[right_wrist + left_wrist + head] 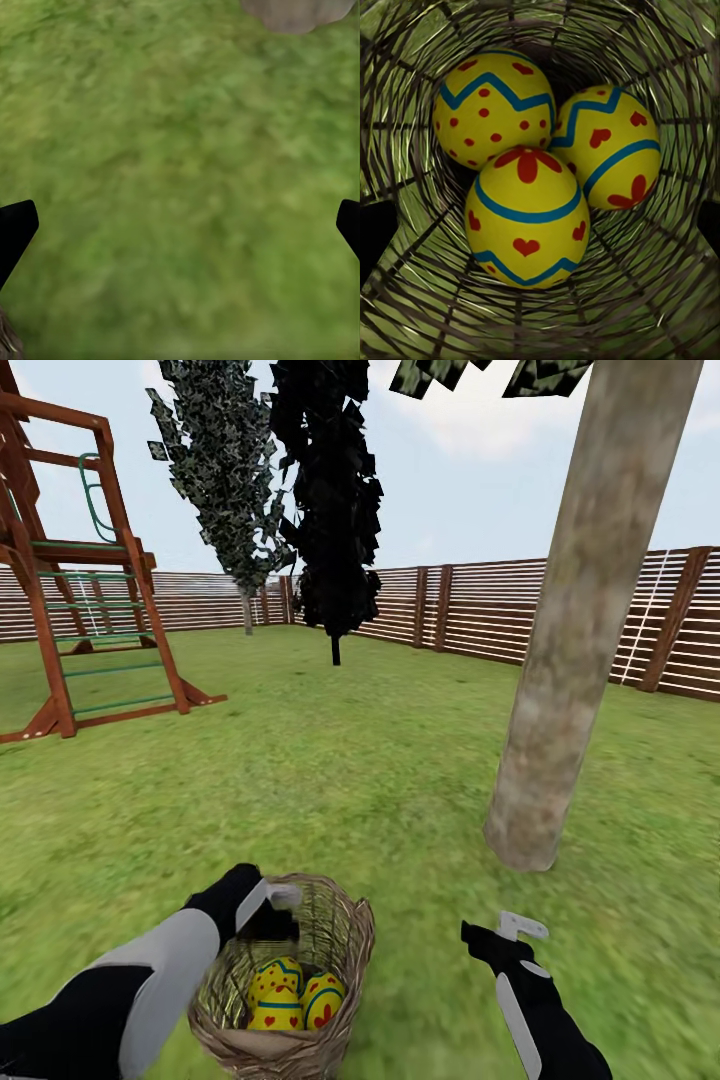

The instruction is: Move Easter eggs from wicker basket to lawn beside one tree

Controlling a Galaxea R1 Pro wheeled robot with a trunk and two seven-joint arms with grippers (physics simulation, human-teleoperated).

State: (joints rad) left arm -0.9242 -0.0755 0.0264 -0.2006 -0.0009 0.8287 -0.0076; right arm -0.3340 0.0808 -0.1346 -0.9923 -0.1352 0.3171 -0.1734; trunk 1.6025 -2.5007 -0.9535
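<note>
Wide, mottled green lawn point(330, 760) all round, closed in at the back by a brown slatted wooden fence point(480, 605), with a red-brown wooden playset point(70, 590) at the far left. Rising from the grass just right of centre, a thick, bare, leaning grey-beige tree trunk point(570, 650), its foot also at the edge of the right wrist view point(296, 13); farther back, a thin-trunked near-black tree point(335, 510) and a slim grey-green columnar tree point(225, 470). Directly in front, low in the head view, a small round tan-brown open-weave wicker basket point(340, 930) resting on the grass, near the trunk's base. Inside, all three yellow Easter eggs with blue-green zigzag bands and red marks, huddled touching: a heart-and-flower egg point(526, 217) nearest the left wrist camera, a dotted egg point(491, 109) and a heart-marked egg point(611, 146) behind it. Left gripper point(268, 915) poised over the basket's mouth, looking straight down the basket onto the eggs, dark fingertips point(376, 232) spread to either side of the frame, holding nothing. Right gripper point(505, 932) well clear of the basket on the tree side, likewise spread wide over bare grass, empty. Judged from this: nothing removed yet; left arm plainly the nearer, eggs straight ahead along its fingers, a straight descent onto the heart-and-flower egg, its long axis lying roughly across the camera's view.
</note>
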